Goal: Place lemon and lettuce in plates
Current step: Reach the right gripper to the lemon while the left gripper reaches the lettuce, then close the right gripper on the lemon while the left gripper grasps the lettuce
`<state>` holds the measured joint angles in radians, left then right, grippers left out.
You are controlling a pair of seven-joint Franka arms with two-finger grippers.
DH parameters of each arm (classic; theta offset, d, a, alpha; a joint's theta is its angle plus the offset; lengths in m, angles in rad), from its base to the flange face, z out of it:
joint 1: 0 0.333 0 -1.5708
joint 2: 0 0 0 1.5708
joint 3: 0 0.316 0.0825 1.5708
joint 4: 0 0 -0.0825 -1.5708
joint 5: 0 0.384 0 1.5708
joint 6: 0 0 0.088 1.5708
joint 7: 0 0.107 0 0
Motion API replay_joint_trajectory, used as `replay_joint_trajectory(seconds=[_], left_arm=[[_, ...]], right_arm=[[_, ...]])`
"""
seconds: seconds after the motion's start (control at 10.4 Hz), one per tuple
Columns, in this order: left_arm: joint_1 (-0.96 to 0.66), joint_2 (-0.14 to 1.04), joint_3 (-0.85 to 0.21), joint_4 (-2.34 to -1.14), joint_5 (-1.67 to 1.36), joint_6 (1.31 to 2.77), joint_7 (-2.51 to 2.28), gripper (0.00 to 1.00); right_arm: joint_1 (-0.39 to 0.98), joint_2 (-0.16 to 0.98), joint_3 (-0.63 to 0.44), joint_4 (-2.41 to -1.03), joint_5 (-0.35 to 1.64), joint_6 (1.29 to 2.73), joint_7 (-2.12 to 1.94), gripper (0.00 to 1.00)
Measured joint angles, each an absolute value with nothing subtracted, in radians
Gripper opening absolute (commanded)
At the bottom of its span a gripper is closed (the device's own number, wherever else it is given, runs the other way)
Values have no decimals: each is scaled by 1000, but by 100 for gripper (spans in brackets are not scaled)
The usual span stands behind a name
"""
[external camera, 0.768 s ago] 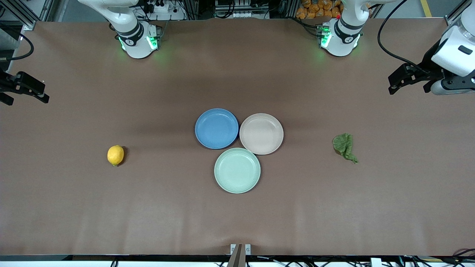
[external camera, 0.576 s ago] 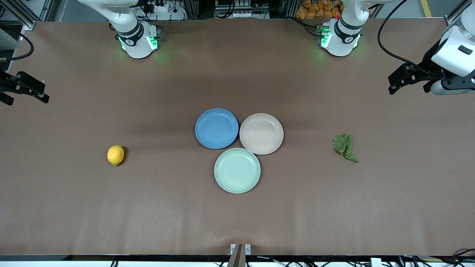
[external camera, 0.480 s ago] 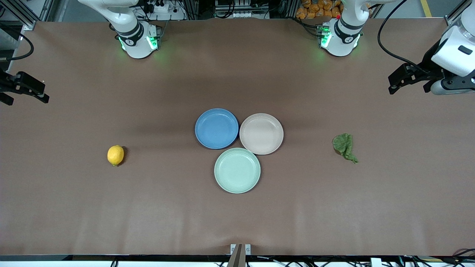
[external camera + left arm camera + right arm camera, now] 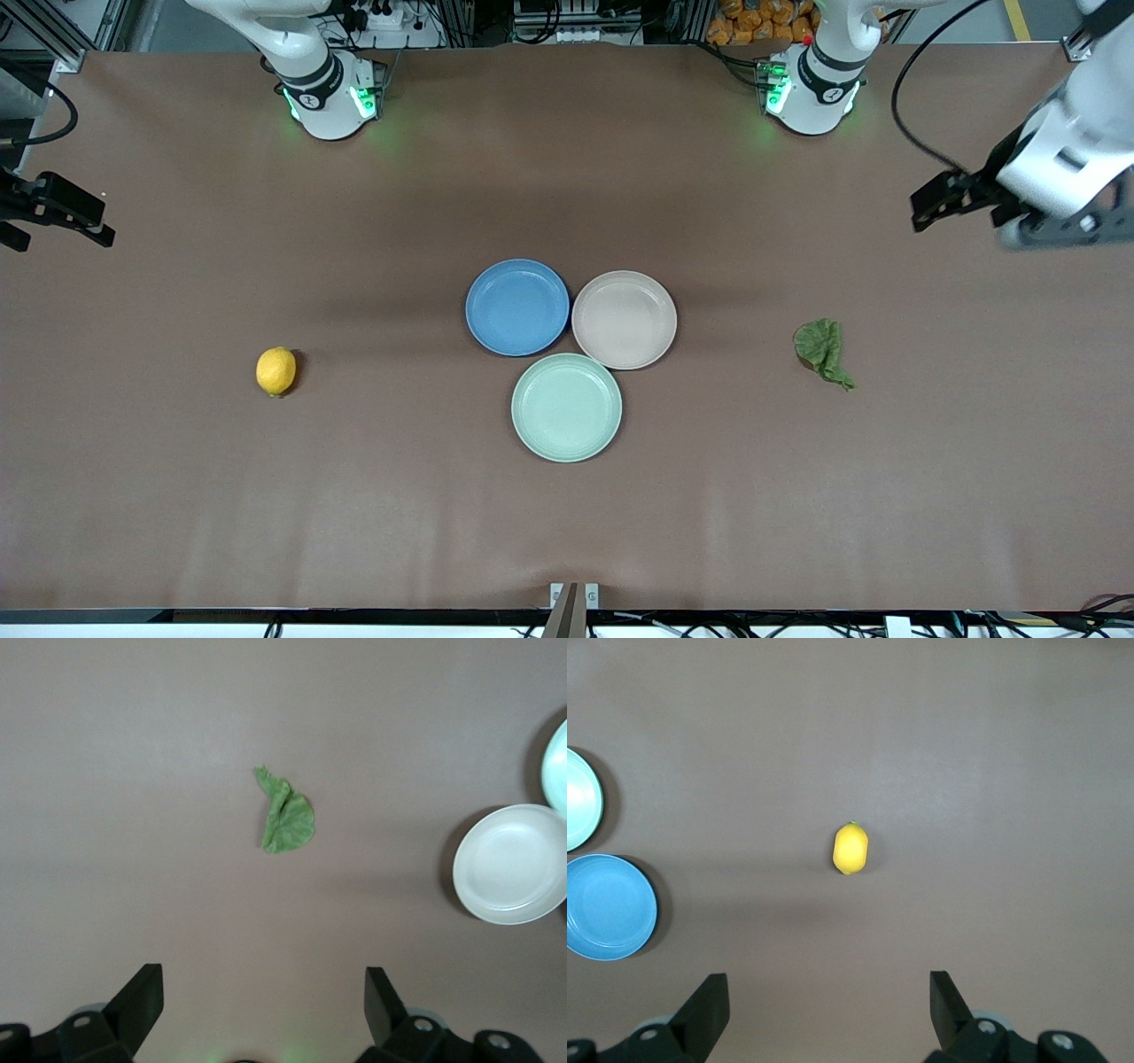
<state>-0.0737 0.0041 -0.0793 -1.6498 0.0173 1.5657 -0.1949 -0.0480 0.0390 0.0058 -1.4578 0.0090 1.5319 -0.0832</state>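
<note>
Since the earlier frames our left gripper point(image 4: 926, 206) had shifted a little toward the middle of the table, up in the air over bare table at the left arm's end, its fingers point(image 4: 142, 997) wide apart and holding nothing. We kept the right gripper point(image 4: 97, 232) waiting over its own end, fingers point(image 4: 713, 1005) also apart. We saw the lettuce point(image 4: 823, 352) flat on the table toward the left arm's end, the lemon point(image 4: 275, 370) toward the right arm's. Between them sat the blue plate point(image 4: 517, 307) and pink plate point(image 4: 624, 319), touching (a mint plate point(image 4: 566, 407) lay nearer the camera).
</note>
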Motion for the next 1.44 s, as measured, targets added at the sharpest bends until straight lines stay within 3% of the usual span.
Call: replay_joint_trajectory(seconds=[0.29,0.48,0.67,1.25,1.44], left_arm=[[-65,106,-78,-1749,18,1741,-195,100],[-57,138,-77,-1904,18,1964,-193,100],[-55,183,-77,-1993,20,2083,-180,100],[-46,382,-76,-2048,43,2349,-166,100],[-31,442,-75,-2052,43,2419,-138,96]], right_arm=[[-49,70,3,-1532,8,1651,-83,100],[-56,144,2,-1558,7,1704,-83,100],[-67,233,0,-1565,6,1749,-83,100],[-88,442,-2,-1567,6,1870,-79,100],[-91,511,-3,-1576,6,1939,-56,100]])
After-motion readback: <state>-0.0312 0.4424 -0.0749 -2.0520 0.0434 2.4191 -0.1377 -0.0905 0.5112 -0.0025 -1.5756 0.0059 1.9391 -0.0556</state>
